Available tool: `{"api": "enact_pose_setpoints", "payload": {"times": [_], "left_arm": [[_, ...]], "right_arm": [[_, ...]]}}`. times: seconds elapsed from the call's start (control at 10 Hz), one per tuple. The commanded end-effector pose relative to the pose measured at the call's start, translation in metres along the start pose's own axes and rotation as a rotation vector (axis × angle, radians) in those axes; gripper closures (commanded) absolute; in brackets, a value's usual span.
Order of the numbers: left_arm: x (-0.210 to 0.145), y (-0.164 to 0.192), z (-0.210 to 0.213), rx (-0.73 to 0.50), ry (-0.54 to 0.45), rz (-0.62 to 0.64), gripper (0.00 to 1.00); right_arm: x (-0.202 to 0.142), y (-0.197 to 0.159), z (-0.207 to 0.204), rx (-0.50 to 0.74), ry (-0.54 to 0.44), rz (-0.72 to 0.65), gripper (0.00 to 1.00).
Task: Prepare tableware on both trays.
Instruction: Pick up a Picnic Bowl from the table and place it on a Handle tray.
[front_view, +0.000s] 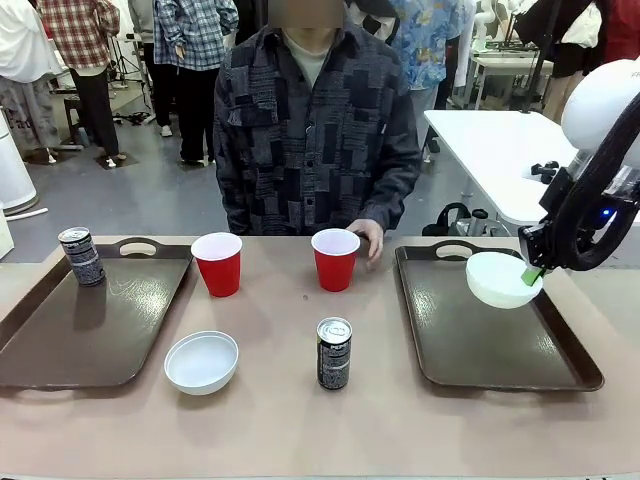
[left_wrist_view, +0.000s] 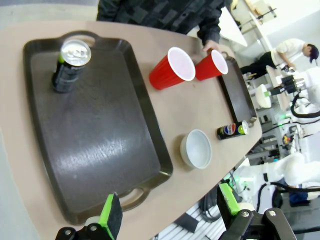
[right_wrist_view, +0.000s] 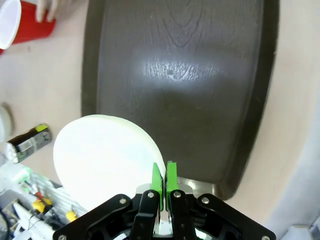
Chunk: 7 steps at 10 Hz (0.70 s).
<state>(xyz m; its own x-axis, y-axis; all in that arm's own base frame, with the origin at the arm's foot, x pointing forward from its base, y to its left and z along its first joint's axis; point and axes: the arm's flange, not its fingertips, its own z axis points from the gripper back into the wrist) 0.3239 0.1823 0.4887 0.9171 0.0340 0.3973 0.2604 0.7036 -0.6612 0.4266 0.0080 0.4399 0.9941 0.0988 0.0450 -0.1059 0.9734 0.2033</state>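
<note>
Held bowl (front_view: 500, 280): we see it lifted over the right tray (front_view: 450, 355).
Right claw (front_view: 533, 272): its green pads pinch the bowl's rim.
Left claw (left_wrist_view: 169, 206): spread wide, holding nothing, held high short of the left tray's near end.
Far can (front_view: 81, 256): it stands in that tray's far corner.
Between the trays: we see the other bowl (front_view: 201, 362), the near can (front_view: 334, 353), the left red cup (front_view: 217, 264) and the right red cup (front_view: 335, 259).
Person's hand (front_view: 368, 238): it touches the right red cup.

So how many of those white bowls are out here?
2. One bowl sits on the table between the left tray and the middle can; the other bowl hangs over the right tray, pinched by the right end effector.
</note>
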Motion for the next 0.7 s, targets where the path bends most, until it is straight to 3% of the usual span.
{"api": "enact_pose_setpoints", "payload": {"times": [0.0, 0.6], "left_arm": [[0.0, 0.0, 0.001, -0.008, -0.013, -0.001, 0.0], [0.0, 0.0, 0.001, -0.008, -0.013, -0.001, 0.0]], "right_arm": [[0.007, 0.002, -0.029, -0.072, -0.029, 0.007, 0.96], [0.021, 0.004, -0.091, -0.141, 0.083, 0.002, 0.96]]}}
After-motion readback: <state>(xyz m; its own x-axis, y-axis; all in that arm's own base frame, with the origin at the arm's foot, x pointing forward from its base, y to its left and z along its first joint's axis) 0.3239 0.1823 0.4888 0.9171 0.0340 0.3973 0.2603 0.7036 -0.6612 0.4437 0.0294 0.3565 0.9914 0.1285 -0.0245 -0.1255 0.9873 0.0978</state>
